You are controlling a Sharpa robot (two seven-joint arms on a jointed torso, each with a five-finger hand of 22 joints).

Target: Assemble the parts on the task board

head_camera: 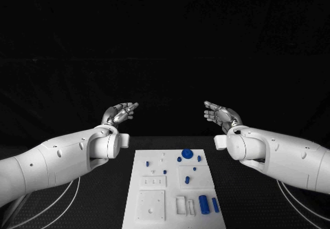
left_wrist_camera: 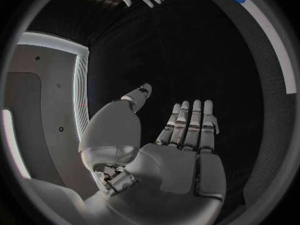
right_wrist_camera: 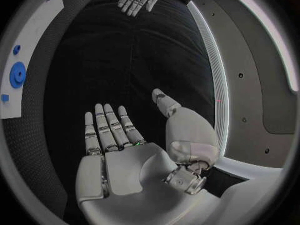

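The white task board [head_camera: 155, 210] lies in the middle of the black tabletop [head_camera: 247, 210], near me, with small blue parts [head_camera: 187, 153] scattered over its far and right areas; a blue cylinder [head_camera: 203, 204] sits near its right edge. Beyond it, my left hand [head_camera: 119, 113] and right hand [head_camera: 221, 114] hover apart, palms facing, fingers [left_wrist_camera: 189, 125] close together, holding nothing.

White task board [head_camera: 173, 210], blue parts [head_camera: 203, 203]; black table [head_camera: 254, 200]; silver hands, white arms.
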